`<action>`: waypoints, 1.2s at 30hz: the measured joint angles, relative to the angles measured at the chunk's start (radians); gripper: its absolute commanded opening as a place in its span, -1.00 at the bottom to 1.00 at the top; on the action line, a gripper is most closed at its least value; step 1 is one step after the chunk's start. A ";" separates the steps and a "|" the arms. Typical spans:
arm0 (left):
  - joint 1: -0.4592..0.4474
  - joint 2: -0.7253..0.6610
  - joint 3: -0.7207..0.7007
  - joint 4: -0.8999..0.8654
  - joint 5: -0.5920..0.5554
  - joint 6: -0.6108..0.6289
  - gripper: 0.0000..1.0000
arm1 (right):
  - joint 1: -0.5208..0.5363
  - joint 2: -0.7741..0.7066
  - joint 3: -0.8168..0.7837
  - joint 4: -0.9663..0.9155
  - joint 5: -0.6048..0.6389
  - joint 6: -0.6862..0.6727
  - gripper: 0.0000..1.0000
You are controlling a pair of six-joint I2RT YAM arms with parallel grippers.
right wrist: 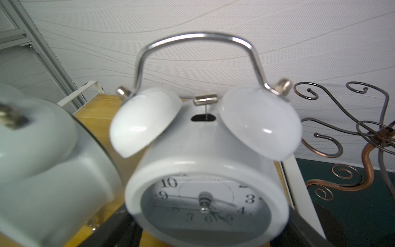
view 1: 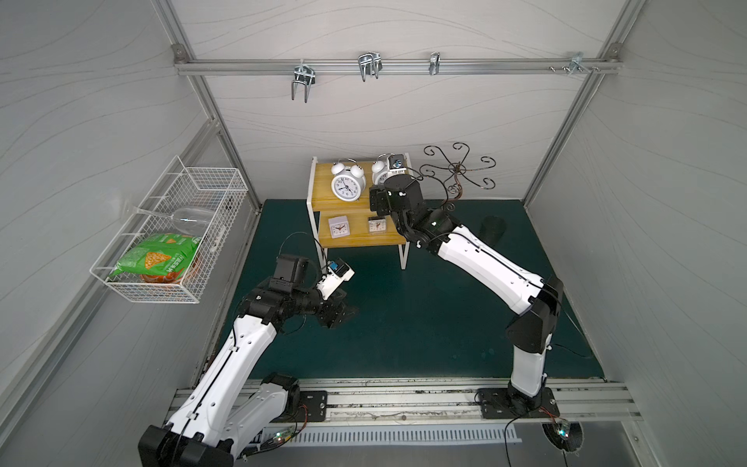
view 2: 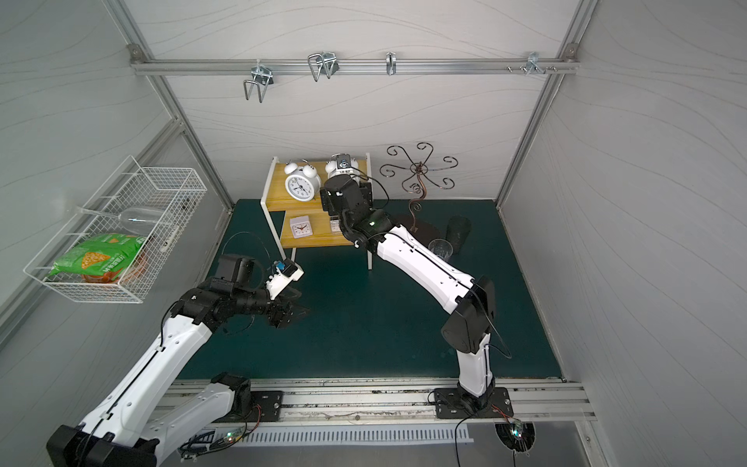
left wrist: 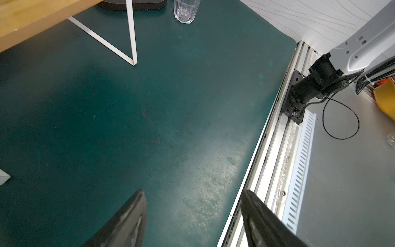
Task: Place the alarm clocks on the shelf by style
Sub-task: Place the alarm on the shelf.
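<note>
R gripper [right wrist: 211, 229] has jaws partway apart, pressed on both flanks of bell clock [right wrist: 205, 166], upright on or just over shelf [right wrist: 96, 111] top tier, dial facing wrist, just right of its twin [view 1: 348, 187]; L gripper [left wrist: 192, 224], open & empty, hangs well apart over mat [left wrist: 149, 107].

White arm shells [view 1: 485, 265]; black joints [view 1: 533, 319]; thin black cables [left wrist: 342, 139].

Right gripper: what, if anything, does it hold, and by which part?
The right gripper has fingers flanking a twin-bell clock low on its body, on the upper board of the shelf; whether they clamp it cannot be told.
</note>
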 measured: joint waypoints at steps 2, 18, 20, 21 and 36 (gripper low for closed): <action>0.000 0.000 0.000 0.000 0.000 0.000 0.46 | 0.001 0.000 0.000 0.000 0.005 0.000 0.44; 0.000 0.000 0.000 0.000 0.000 0.000 0.46 | 0.003 0.000 0.001 0.000 0.015 -0.002 0.87; 0.000 0.000 0.000 0.000 0.000 0.000 0.46 | 0.003 0.000 0.002 0.000 0.015 -0.002 0.92; 0.000 0.000 0.000 0.000 0.000 0.000 0.46 | 0.003 0.000 0.004 -0.001 0.015 -0.002 0.94; 0.000 0.000 0.000 0.000 0.000 0.000 0.46 | 0.005 -0.002 0.023 -0.014 0.018 -0.002 0.98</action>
